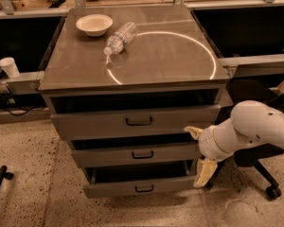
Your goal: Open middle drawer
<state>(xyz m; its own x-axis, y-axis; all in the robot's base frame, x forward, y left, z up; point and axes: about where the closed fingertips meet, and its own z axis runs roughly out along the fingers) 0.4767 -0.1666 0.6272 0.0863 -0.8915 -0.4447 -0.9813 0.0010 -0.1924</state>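
Observation:
The grey cabinet (132, 67) has three drawers stacked in its front. The middle drawer (109, 156) is a low wide grey panel with a small black loop handle (142, 154) at its centre, and a dark gap shows above it. My gripper (199, 152) is at the right end of the middle drawer's front, right of the handle. It is open and empty. One cream finger (193, 132) points up-left at the drawer's top corner, and the other (204, 173) hangs down beside the bottom drawer (113, 189).
The taller top drawer (94, 123) sits above. A white bowl (94, 24) and a lying water bottle (119, 37) are on the cabinet top. A paper cup (9, 66) stands on the left rail. A black office chair (258, 167) is behind my arm at right.

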